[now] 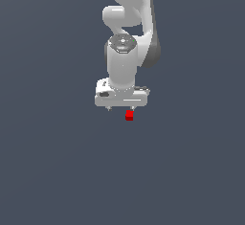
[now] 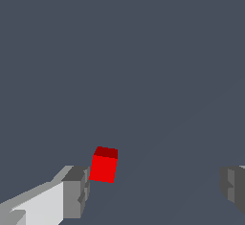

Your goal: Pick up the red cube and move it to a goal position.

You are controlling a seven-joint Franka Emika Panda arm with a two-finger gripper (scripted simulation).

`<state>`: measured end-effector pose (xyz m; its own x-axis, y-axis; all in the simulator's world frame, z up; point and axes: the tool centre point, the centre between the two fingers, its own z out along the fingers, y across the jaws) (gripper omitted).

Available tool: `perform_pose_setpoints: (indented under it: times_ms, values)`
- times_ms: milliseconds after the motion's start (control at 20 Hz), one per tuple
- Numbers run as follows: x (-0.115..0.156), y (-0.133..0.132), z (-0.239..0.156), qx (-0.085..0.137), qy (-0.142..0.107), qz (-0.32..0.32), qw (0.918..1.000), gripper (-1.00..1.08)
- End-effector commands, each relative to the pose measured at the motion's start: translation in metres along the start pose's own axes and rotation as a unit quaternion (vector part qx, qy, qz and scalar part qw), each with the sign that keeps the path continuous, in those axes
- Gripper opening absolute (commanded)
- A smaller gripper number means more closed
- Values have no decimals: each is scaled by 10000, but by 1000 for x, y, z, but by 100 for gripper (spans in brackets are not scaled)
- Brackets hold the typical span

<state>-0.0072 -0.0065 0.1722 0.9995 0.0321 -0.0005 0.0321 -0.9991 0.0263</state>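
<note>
The hand (image 1: 120,108) points straight down from the white arm (image 1: 125,51) and stands open: in the wrist view its two grey fingers (image 2: 75,191) sit far apart, one at each side of the picture, with nothing clamped between them. The span between them is much wider than the red cube (image 2: 104,165). In that view the cube lies just beside one finger, close to its inner face, though whether the two touch cannot be told; the other finger is well apart from it. The cube is therefore off-centre in the opening, toward one finger and not midway.

In the exterior view the hand's wide white body hides most of the fingers, and only their short tips show under its lower edge. The red cube (image 1: 129,115) shows just beneath that edge, under the tip nearer the exterior view's right. It looks to rest on the worktop (image 1: 52,171), its bright top face level and turned to the wrist camera, its darker face a side.

The worktop is a plain dark blue-grey surface that fills both views. No edge or corner of it shows, so the cube's place on it cannot be given more closely than directly under the hand.
</note>
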Motion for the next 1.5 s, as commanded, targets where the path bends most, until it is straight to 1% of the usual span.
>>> perform_pose_setpoints:
  times_ms: [0,250,500,700,1100,1450]
  values:
    - [0,0,0,0,0,0,10000,100]
    - [-3,-2,6,5,0,35,10000,100]
    - [-12,-7,25,21,-2,141,9999,100]
    - [-23,-15,49,41,-4,278,9996,100]
    - [-48,-35,110,92,-8,619,9980,100]
    - [-60,-48,142,120,-9,797,9967,100]
